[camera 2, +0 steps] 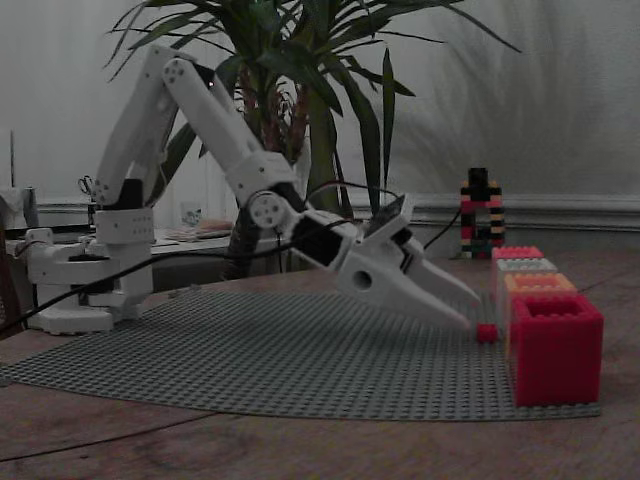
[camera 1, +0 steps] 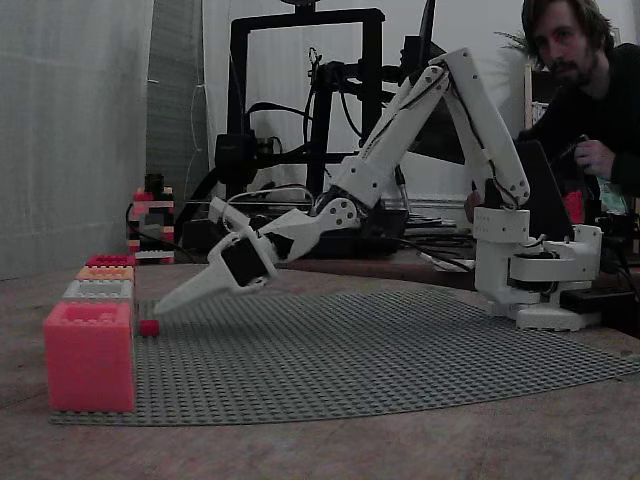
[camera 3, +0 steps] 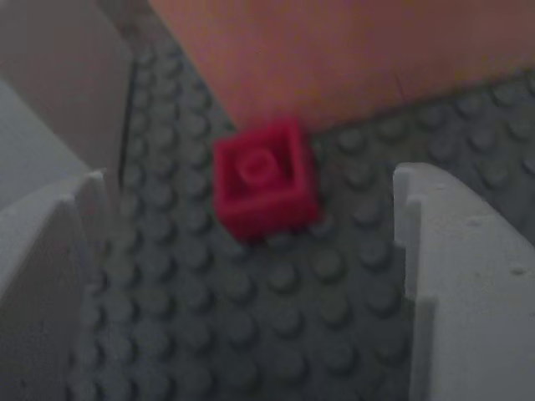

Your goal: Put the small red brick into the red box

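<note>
Step in hand: the reach for the pick, nothing grasped yet. The claw [camera 3: 242,251] is open, one finger on each side of the wrist view, with the small red brick [camera 3: 265,177] on the studded grey baseplate [camera 3: 251,334] just ahead of the gap between the tips. In both fixed views the claw [camera 1: 165,303] points down at a slant, tips low over the baseplate and just beside the brick [camera 1: 149,327]; I cannot tell if they touch it.

The brick sits on the baseplate right next to the row of boxes, close against the side of one of them. The red box [camera 2: 556,345] stands at the near end of that row, open top up, empty as far as I can see.

Next move, as I judge it: push the claw a bit further forward so the fingers straddle the brick, close on it, lift, carry over the red box rim and release. The box wall right behind the brick leaves little room for the fingers.
</note>
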You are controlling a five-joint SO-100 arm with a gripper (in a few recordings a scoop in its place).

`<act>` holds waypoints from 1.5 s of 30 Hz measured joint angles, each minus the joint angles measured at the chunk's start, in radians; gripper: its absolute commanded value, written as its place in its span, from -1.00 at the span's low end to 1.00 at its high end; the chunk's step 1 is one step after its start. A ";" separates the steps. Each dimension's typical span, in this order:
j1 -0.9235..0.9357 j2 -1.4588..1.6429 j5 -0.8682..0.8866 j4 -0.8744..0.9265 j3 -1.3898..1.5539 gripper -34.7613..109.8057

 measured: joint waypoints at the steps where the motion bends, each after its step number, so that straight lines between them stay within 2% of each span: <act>1: -0.002 -0.002 0.000 0.000 -0.003 -0.07; 45: -0.029 -0.141 0.055 0.032 -0.166 -0.13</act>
